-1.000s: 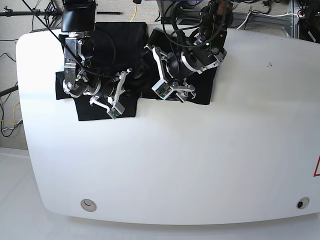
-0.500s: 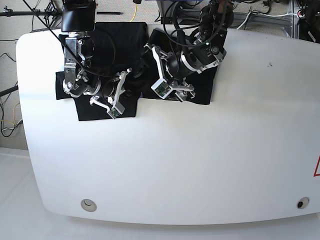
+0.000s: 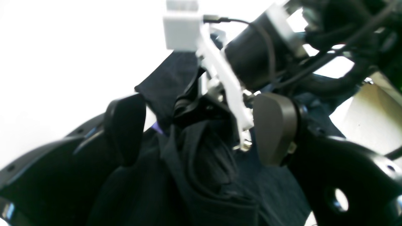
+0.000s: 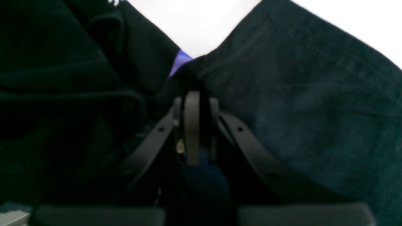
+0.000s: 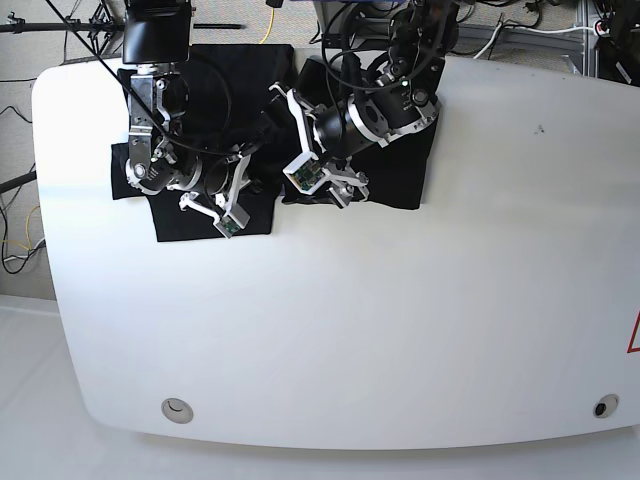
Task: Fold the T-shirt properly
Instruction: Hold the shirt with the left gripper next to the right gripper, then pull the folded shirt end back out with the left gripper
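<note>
Since the earlier frame your left gripper [image 5: 272, 150] has swung toward the right arm; the right gripper [image 5: 262, 178] hasn't budged. From the base view you get the T-shirt [image 5: 205, 215] spread black along the far edge of the white table [image 5: 400, 320], both arms over it. Right wrist view adds what base hides: jaws pressed together, pinching a fold of T-shirt [image 4: 298, 103], purple patch [image 4: 180, 59] peeking just beyond. Left wrist view shows the left gripper [image 3: 198, 128] with fingers [image 3: 125, 125] spread wide, bunched cloth between, nothing clamped. No containers seen.
</note>
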